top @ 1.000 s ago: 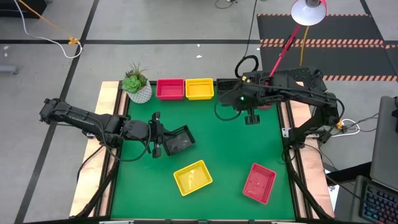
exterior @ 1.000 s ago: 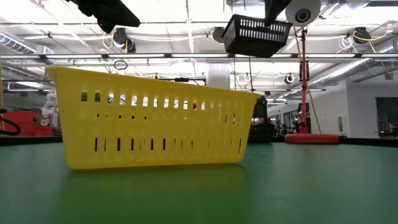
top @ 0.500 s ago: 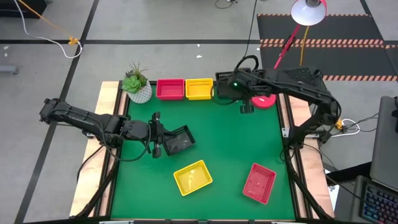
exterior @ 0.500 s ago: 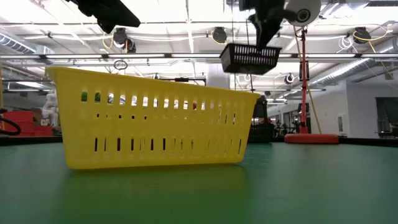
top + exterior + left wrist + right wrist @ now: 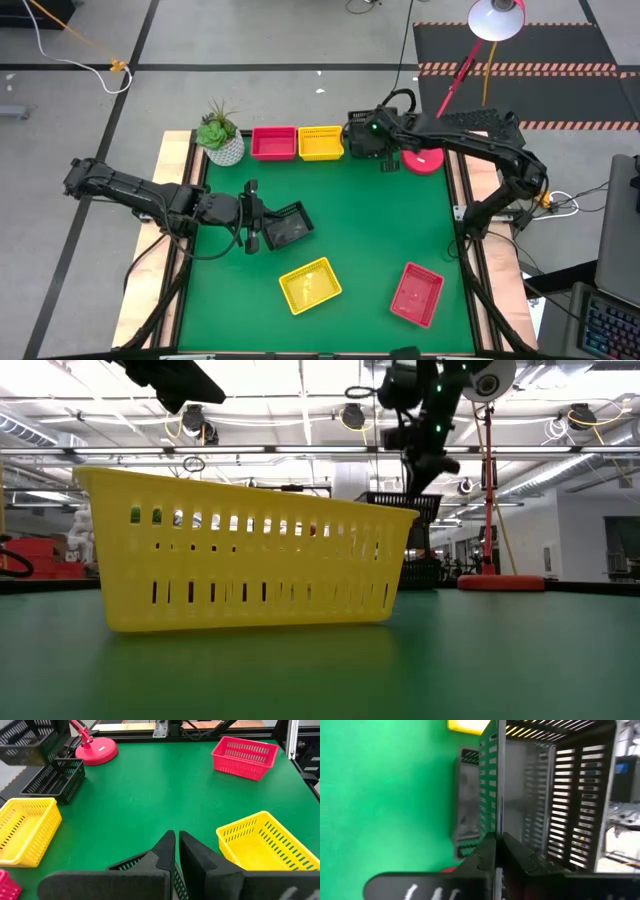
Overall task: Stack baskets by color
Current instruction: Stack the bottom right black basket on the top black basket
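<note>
My left gripper (image 5: 258, 228) is shut on a black basket (image 5: 287, 225) over the table's left middle. My right gripper (image 5: 372, 140) is shut on a second black basket (image 5: 560, 785) at the far edge, just above a third black basket (image 5: 55, 780) that rests by its bottom on the green mat. A red basket (image 5: 273, 143) and a yellow basket (image 5: 321, 142) stand beside it along the far edge. Another yellow basket (image 5: 310, 285) and another red basket (image 5: 417, 293) lie near the front. My left gripper pinches one side wall (image 5: 145, 862) of its black basket at the rim, one finger inside and one outside. The fingers come from the table's left, slanting down. The basket is lifted clear of the mat and tilted. My right gripper pinches one slotted wall (image 5: 498, 795) of its black basket, one finger inside and one outside. It comes from above and the right, slanting down. The basket (image 5: 405, 510) hangs below the fingers, clear of the basket beneath it.
A white plant pot (image 5: 220, 142) stands at the far left corner. A red lamp base (image 5: 424, 161) sits at the far right, close to my right arm, with its stem rising behind. The middle of the green mat (image 5: 350, 220) is bare.
My right gripper has gone toward the far edge and somewhat leftward while sinking, tipping further down. Its black basket has come down from high above the table to just over the black basket at the far edge.
</note>
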{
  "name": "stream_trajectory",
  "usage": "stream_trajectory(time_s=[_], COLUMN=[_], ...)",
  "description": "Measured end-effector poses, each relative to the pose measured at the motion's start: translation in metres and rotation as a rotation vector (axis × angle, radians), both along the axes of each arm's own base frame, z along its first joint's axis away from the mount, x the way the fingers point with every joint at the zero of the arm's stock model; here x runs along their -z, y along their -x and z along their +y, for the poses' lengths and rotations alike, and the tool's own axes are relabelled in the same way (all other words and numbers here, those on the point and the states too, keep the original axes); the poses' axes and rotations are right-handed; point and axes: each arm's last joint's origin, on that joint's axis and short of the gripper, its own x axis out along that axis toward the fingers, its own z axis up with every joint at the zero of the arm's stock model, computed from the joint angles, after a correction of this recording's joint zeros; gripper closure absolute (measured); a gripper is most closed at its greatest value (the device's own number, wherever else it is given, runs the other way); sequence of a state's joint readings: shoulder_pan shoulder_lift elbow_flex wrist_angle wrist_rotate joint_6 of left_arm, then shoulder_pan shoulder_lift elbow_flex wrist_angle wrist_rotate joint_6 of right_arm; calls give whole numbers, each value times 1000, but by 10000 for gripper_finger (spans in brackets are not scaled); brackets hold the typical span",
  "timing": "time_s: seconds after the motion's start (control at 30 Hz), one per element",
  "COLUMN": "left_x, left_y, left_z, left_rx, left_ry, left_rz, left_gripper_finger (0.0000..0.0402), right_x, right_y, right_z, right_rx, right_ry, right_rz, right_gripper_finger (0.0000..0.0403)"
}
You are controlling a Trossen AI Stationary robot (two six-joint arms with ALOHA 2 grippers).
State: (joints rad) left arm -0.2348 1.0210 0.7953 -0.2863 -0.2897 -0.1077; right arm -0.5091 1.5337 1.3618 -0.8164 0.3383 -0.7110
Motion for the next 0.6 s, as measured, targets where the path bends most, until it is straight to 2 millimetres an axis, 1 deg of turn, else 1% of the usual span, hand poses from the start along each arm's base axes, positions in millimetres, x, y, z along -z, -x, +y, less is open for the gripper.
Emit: stream_trajectory(time_s=[0.13, 0.27, 0.5, 0.6], left_x=[0, 0, 0, 0], left_y=[0, 0, 0, 0], left_z=[0, 0, 0, 0], left_rx=[0, 0, 0, 0], left_ry=[0, 0, 0, 0], left_rz=[0, 0, 0, 0], left_gripper_finger=[378, 378, 378, 378], right_x=[15, 26, 45, 50], right_y=[3, 5, 9, 9], right_z=[-10, -16, -17, -16], right_rx=[-1, 15, 5, 4], right_ry=[31, 45, 51, 56], right_rz=[-15, -37, -26, -35], right_gripper_finger=[395, 394, 394, 394])
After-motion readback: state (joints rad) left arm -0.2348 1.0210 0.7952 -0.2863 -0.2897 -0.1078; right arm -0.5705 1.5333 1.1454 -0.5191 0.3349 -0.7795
